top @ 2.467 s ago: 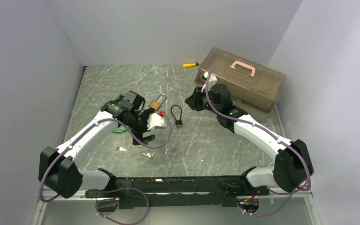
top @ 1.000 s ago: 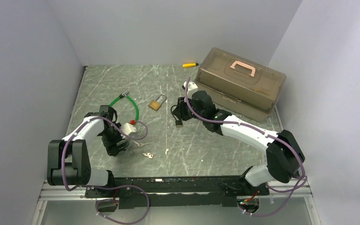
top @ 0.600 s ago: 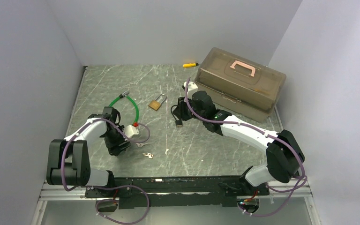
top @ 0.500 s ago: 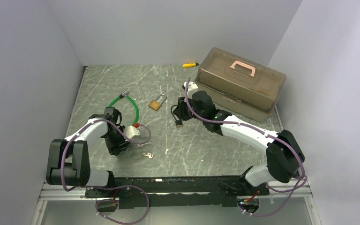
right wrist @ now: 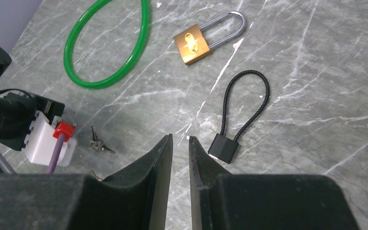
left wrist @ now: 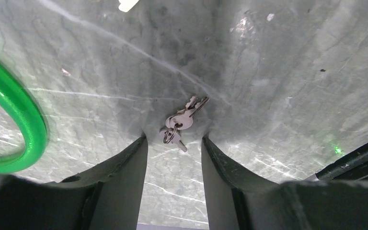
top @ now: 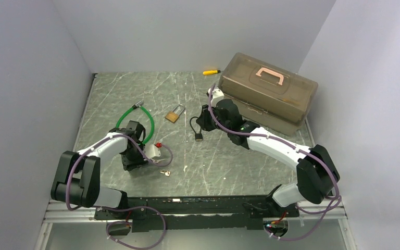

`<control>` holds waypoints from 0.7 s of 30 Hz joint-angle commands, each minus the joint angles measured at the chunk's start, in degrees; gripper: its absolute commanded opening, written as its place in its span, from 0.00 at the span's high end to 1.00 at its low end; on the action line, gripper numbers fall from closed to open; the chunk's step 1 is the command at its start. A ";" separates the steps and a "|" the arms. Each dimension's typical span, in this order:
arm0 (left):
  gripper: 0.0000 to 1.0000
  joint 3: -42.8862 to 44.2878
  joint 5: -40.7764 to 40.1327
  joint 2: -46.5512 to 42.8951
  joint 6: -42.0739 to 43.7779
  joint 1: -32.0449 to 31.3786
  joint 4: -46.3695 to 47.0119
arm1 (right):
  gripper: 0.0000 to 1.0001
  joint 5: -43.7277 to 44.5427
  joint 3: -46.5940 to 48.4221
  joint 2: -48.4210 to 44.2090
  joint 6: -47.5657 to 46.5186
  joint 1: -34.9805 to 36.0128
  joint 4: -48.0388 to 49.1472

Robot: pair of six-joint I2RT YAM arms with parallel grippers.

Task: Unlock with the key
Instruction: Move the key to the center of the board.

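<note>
**Left tool brackets the key on veined grey surface**

The key [left wrist: 184, 123], tiny and silvery, lies flat on the grey veined surface [top: 224, 156]. It is ringed together with at least one more like it, and the bunch is too small for an exact count. It sits between the fingertips of the left tool [left wrist: 174, 137], which is released: its two fingers stand apart on either side, with a gap to the metal on both. One green cable loop [left wrist: 37, 127] curves along the left of that wrist view, apart from the key. Farther out, one brass padlock [right wrist: 191, 46] lies flat, well apart from the key. Near the padlock lies one black cord loop with a small block [right wrist: 223, 147], just beside the right tool [right wrist: 180, 138]. That tool's two fingers stand only a thin slit apart and grasp nothing. At the far edge, one yellow-and-black stick [top: 211, 72] lies near one translucent brown case [top: 271, 96] with a pink handle. Two arms are in view, one tool on each.
</note>
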 commanded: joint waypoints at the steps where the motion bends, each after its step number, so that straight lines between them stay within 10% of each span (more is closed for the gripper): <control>1: 0.53 -1.48 10.03 3.02 -2.21 -3.68 2.30 | 0.79 1.36 0.08 -2.85 -0.91 -0.91 0.68; 21: 0.90 4.12 19.48 6.37 -9.15 -15.96 -3.81 | 0.81 1.03 -1.63 -4.47 -2.16 -4.06 0.46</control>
